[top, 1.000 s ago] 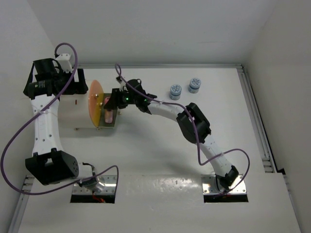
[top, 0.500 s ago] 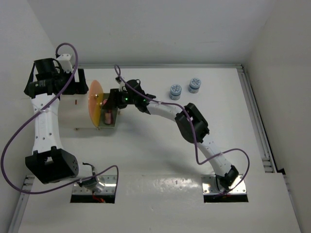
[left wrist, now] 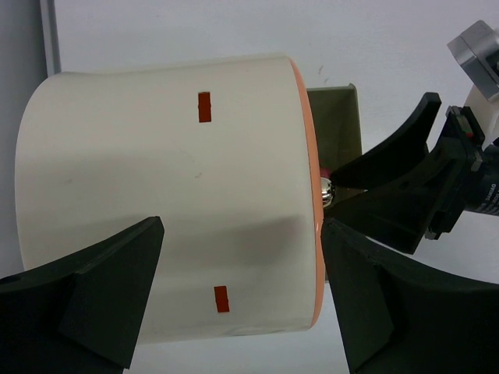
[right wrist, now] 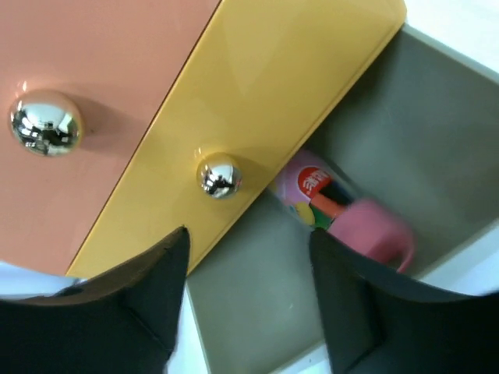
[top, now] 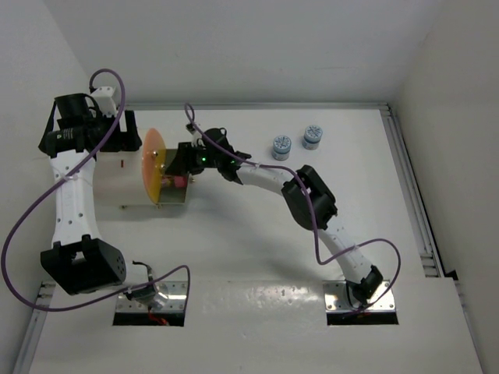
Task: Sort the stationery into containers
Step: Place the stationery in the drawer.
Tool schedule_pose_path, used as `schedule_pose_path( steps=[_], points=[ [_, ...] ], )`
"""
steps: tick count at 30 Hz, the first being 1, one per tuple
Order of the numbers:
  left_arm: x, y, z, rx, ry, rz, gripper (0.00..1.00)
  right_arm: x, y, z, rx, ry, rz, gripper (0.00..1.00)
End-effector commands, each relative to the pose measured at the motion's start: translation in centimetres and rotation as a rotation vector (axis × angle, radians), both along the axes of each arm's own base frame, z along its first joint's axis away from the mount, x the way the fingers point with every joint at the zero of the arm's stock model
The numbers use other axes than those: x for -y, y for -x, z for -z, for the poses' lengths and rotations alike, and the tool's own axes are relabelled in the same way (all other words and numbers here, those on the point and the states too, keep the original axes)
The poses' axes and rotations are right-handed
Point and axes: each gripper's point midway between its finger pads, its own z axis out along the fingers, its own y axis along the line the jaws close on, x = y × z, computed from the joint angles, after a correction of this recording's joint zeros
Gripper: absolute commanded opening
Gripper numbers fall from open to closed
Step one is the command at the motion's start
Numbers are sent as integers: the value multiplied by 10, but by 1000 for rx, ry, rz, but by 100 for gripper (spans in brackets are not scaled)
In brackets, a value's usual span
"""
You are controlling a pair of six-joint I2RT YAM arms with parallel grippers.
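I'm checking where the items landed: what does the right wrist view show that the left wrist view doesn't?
Only right wrist: a pink-capped item lying inside, and the yellow drawer front. Only left wrist: the cream drum from the side, with the open left gripper before it. Both: the pulled-out drawer, a shiny knob and the open right gripper.

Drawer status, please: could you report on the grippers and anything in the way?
Left gripper open, over cream drum. Right gripper open above pulled-out drawer. Pink cylinder lying inside. Nothing between right fingers.
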Motion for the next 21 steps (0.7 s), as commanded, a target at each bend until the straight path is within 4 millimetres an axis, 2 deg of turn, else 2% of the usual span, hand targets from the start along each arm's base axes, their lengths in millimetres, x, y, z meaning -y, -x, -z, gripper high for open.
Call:
schedule_pose_path(
  steps=[1,3,4,5,6,7,9,11,13,14,16,17,21],
  points=[
    [-3,-5,-13,51,-8,4,88,6,-5,-88,109,-126,20,54],
    [-3,-4,-18,61,-17,4,84,17,-12,-112,116,-156,46,40],
    [-5,-3,-19,64,-24,0,81,27,-19,-113,108,-147,66,25],
    [-5,-1,-24,77,-32,-2,80,34,-19,-128,105,-160,78,20],
    [-6,0,-26,82,-40,-1,77,40,-19,-132,97,-162,81,14],
    [-6,1,-27,87,-46,3,75,50,-23,-126,76,-148,95,6],
    [-5,5,-27,93,-62,10,67,59,-16,-127,23,-131,88,2],
    [-7,9,-20,71,-73,9,64,63,-11,-121,-28,-110,71,6],
    [-9,11,-16,52,-87,5,66,66,0,-109,-106,-84,42,17],
    [-9,13,-16,48,-93,8,68,68,3,-101,-129,-71,41,27],
    [-5,14,-17,54,-114,37,73,74,8,-79,-202,-44,59,34],
    [-2,15,-18,57,-131,57,75,74,10,-64,-265,-37,71,36],
    [6,13,-8,14,-188,92,92,71,14,-39,-377,-43,70,39]
  ],
)
